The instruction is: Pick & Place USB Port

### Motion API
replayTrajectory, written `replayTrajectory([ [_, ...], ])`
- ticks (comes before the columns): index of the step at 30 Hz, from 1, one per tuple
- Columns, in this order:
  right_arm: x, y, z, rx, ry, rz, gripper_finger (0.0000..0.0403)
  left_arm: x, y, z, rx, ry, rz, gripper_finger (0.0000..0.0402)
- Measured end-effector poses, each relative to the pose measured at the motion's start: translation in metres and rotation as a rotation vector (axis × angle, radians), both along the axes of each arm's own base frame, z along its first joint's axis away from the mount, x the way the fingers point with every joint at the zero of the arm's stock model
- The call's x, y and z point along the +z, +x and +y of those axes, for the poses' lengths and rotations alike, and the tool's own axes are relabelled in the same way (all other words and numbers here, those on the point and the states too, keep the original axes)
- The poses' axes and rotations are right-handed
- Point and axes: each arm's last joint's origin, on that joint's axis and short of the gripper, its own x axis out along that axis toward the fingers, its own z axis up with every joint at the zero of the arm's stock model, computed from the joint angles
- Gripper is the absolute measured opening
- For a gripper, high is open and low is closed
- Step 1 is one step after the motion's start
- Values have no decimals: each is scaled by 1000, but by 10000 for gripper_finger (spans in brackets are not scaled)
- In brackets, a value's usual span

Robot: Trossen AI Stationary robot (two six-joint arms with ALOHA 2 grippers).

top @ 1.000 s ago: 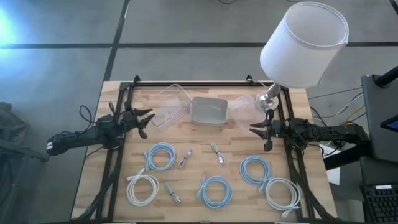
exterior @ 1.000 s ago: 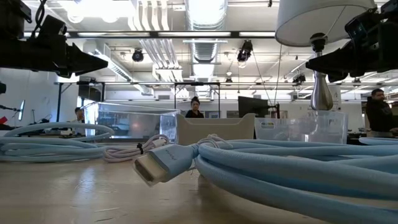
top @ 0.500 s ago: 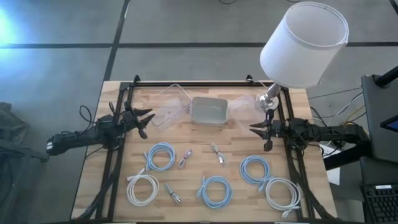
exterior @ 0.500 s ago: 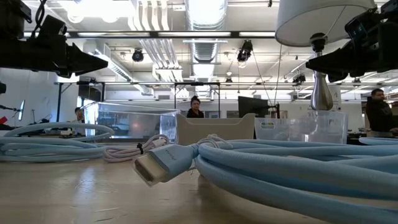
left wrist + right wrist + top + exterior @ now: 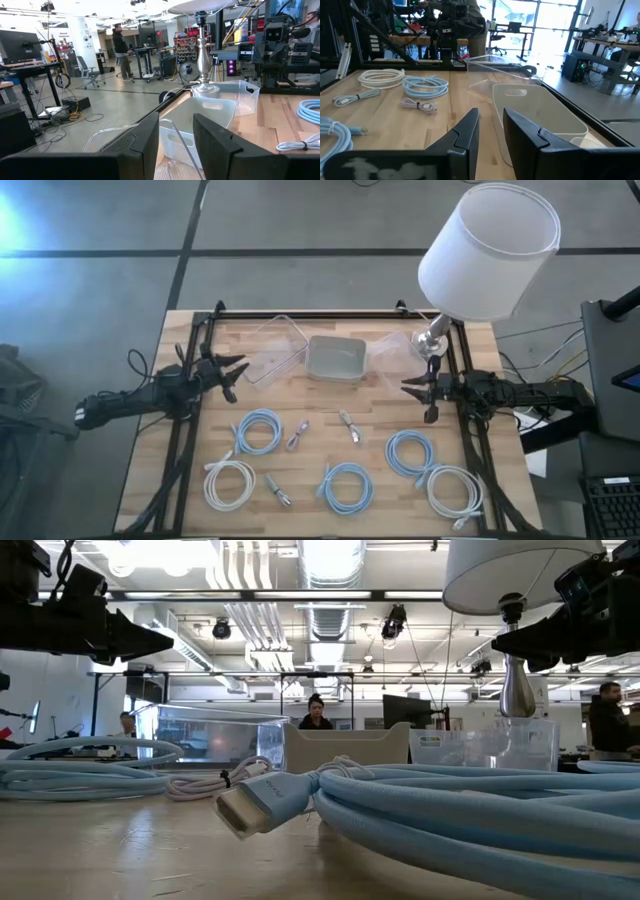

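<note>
Several coiled cables lie on the near half of the wooden table (image 5: 320, 395): blue coils (image 5: 258, 428) (image 5: 347, 485) (image 5: 410, 450), white coils (image 5: 228, 482) (image 5: 455, 492), and three short bundled cables (image 5: 298, 434) (image 5: 349, 425) (image 5: 278, 490). Which of them carries the USB port I cannot tell. My left gripper (image 5: 238, 375) hovers level at the table's left edge, open, with nothing between its fingers (image 5: 176, 120). Opposite it, at the right edge, my right gripper (image 5: 408, 388) hovers with a narrow gap (image 5: 491, 116) and holds nothing.
A grey bin (image 5: 337, 358) stands at the far middle between two clear bins (image 5: 275, 345) (image 5: 395, 350). A lamp with a white shade (image 5: 490, 250) stands on its base (image 5: 432, 340) at the far right corner. Black frame rails run along both table sides.
</note>
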Motion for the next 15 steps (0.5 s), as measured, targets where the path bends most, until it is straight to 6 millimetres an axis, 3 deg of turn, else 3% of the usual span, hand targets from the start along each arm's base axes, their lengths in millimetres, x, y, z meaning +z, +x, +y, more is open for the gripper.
replayTrajectory([
  [15,0,0,0,0,0,0,69,0,0,0,0,0,0,124],
])
